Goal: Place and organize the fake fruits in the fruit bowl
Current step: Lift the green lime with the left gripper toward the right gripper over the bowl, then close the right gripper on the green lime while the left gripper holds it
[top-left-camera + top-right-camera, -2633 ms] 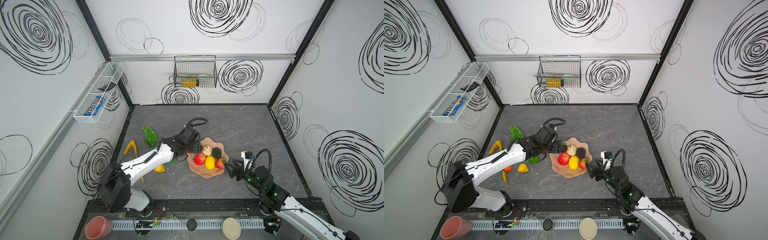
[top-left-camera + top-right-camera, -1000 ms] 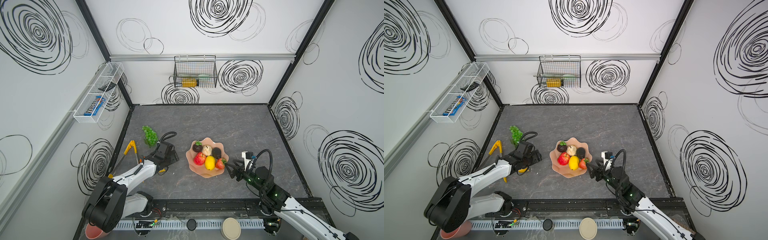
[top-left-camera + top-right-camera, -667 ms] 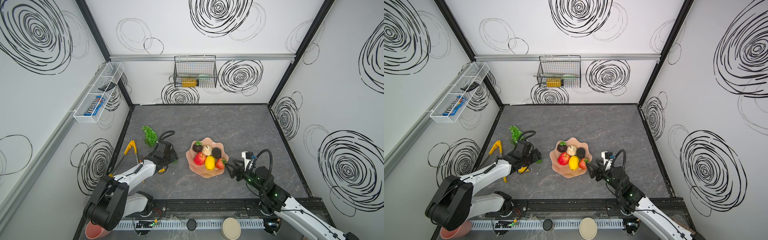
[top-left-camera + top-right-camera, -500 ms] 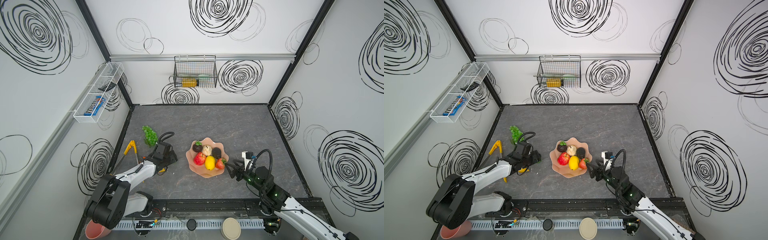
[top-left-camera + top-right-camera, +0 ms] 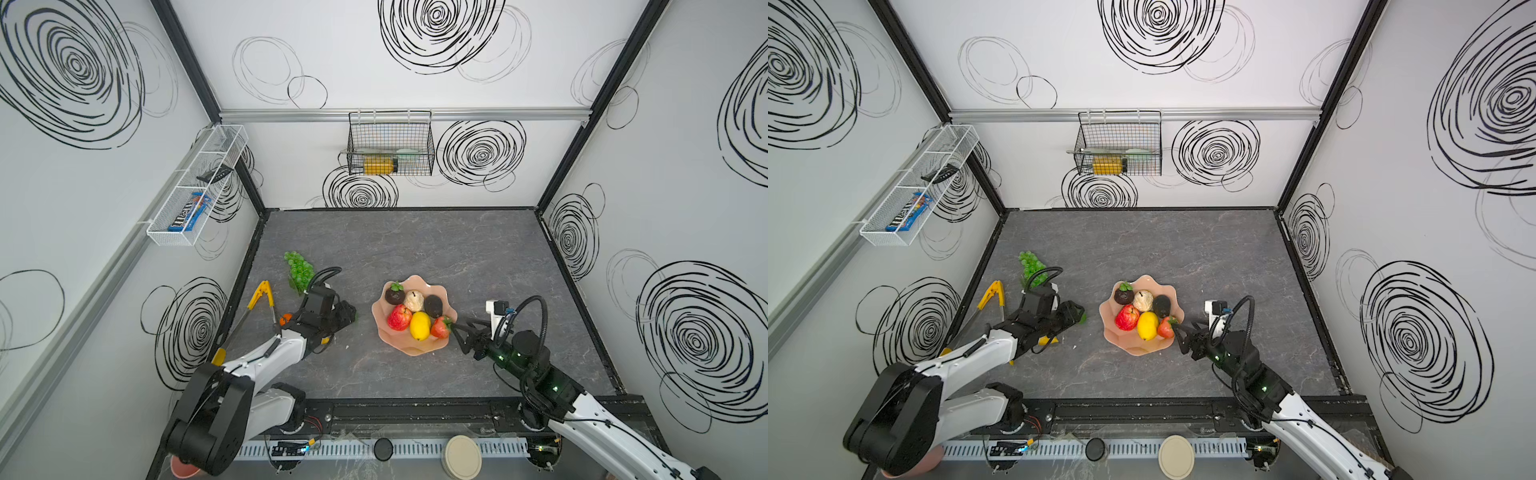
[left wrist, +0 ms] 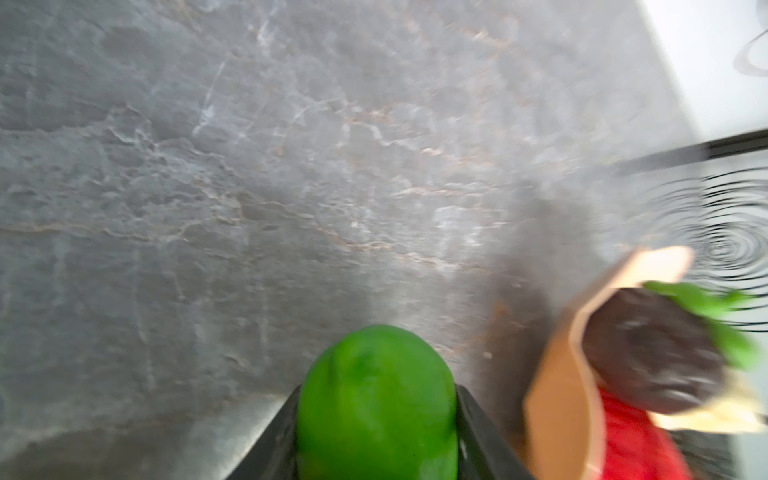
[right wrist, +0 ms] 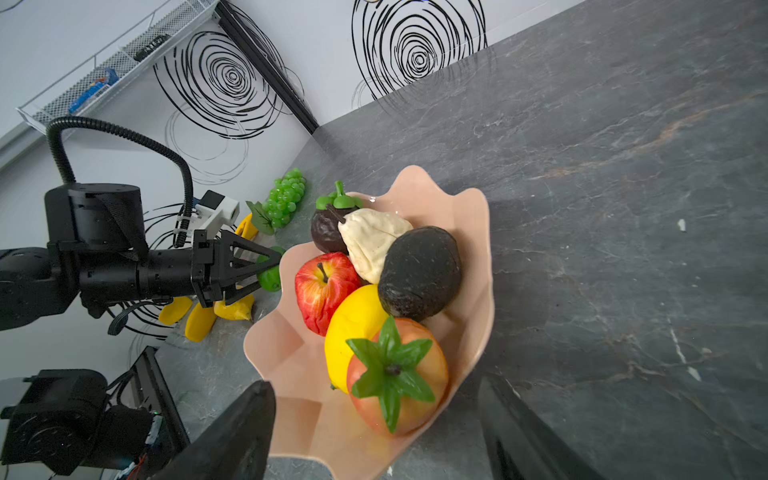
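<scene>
The peach-pink scalloped fruit bowl (image 5: 415, 351) (image 5: 1138, 351) holds a mangosteen (image 5: 394, 294), pear (image 5: 414, 300), avocado (image 5: 433, 305), red apple (image 5: 399, 317), lemon (image 5: 420, 325) and strawberry (image 5: 440, 327). Just left of the bowl, my left gripper (image 5: 349, 312) (image 6: 378, 390) is shut on a green lime (image 6: 376, 399) (image 7: 270, 278), close to the rim. My right gripper (image 5: 455, 328) (image 7: 374, 384) stands open at the bowl's right edge, with a jaw on either side of the rim beside the strawberry. A green grape bunch (image 5: 299, 270) lies far left.
Yellow-handled tongs (image 5: 262, 297) and a small orange (image 5: 285, 319) lie by the left wall. Yellow fruit pieces (image 7: 199, 320) sit under the left arm. A pink cup (image 5: 183, 471) and a beige disc (image 5: 461, 455) are at the front rail. A wire basket (image 5: 390, 145) hangs on the back wall.
The left arm came back from the bowl to the table's left, narrowed its jaws onto the lime, and edged toward the bowl. The right arm has stayed still.
</scene>
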Action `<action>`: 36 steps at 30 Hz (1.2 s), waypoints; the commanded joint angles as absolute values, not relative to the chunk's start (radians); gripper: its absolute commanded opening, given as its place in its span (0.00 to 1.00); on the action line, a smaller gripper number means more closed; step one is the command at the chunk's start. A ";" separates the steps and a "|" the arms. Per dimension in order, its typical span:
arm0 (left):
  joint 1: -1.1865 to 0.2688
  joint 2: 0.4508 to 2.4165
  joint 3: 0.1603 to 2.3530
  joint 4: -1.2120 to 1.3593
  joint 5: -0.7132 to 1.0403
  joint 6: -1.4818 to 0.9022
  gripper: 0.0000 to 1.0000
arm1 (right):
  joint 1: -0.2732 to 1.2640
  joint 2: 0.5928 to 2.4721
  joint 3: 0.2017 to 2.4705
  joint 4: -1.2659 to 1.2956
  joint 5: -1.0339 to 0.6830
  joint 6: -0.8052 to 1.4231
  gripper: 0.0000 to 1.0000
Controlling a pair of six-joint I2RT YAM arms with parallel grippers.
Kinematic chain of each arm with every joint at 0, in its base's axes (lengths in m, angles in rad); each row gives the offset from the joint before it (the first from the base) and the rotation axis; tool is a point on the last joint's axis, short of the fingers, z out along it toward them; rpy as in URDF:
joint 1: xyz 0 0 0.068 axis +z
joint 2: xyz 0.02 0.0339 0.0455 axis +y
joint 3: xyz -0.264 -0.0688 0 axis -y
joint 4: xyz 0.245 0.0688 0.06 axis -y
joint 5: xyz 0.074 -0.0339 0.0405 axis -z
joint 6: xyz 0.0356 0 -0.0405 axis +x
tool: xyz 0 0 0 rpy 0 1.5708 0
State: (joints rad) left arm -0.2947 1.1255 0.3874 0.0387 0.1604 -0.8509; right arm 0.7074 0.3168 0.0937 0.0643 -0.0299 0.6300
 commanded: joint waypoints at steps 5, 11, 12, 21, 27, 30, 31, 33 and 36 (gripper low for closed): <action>-0.354 0.874 0.371 0.201 0.228 -1.150 0.51 | 0.728 0.433 0.192 0.198 -0.066 0.659 0.86; -0.536 0.826 0.406 0.273 0.125 -1.271 0.52 | 0.896 0.643 0.316 0.262 0.085 0.547 0.86; -0.560 0.833 0.408 0.296 0.115 -1.289 0.52 | 0.943 0.678 0.335 0.278 0.126 0.518 0.86; -0.708 0.902 0.419 0.430 0.103 -1.363 0.52 | 1.171 0.914 0.417 0.394 0.327 0.340 0.82; -0.784 0.908 0.417 0.428 0.066 -1.362 0.53 | 1.234 0.974 0.431 0.436 0.435 0.283 0.81; -0.812 0.907 0.419 0.419 0.041 -1.357 0.53 | 1.244 0.989 0.433 0.466 0.449 0.275 0.79; -0.818 0.907 0.417 0.418 0.036 -1.357 0.53 | 1.249 0.993 0.431 0.481 0.452 0.273 0.78; -0.826 0.908 0.416 0.419 0.033 -1.358 0.53 | 1.256 1.007 0.432 0.502 0.462 0.268 0.76; -0.842 0.914 0.416 0.422 0.027 -1.355 0.53 | 1.270 1.028 0.442 0.520 0.476 0.270 0.75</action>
